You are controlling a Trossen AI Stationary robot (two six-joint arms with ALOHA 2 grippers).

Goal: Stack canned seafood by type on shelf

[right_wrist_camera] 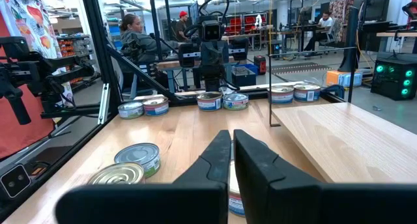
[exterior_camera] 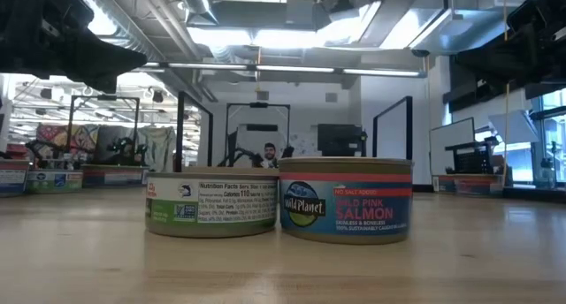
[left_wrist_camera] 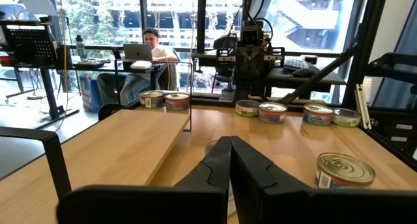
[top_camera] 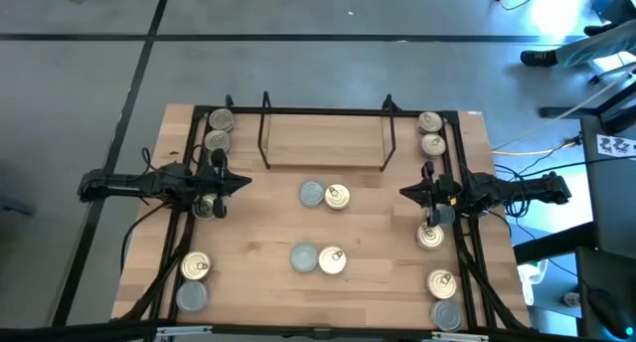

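**Both arms parked at the table's sides, tins scattered, shelf bare**

The left gripper (top_camera: 241, 183) hangs over the table's left edge, fingers pressed together with nothing between them, pointing toward the centre. Opposite it, the right gripper (top_camera: 405, 192) mirrors the pose from the right edge, likewise pinched closed and holding nothing.

Taking the table centre as the dial in the overhead view: two tins (top_camera: 324, 195) sit side by side just toward 12 o'clock, one silver-topped and one gold-lidded. A second such pair (top_camera: 318, 259) lies at 6 o'clock, touching each other; the table-level camera shows these close up, a green-labelled tin (exterior_camera: 212, 202) against a blue salmon tin (exterior_camera: 346, 199).

Further out, two tins (top_camera: 220, 130) stand at about 10 o'clock near the far left corner, two sit just under the left arm, and two more (top_camera: 193, 281) lie at 8 o'clock. On the right, a pair (top_camera: 430, 132) sits at 2 o'clock, two (top_camera: 434, 226) below the right arm at 4, and two (top_camera: 443, 297) at 5.

The shelf (top_camera: 324, 141) stands at 12 o'clock along the far edge, its wooden board carrying no tins.
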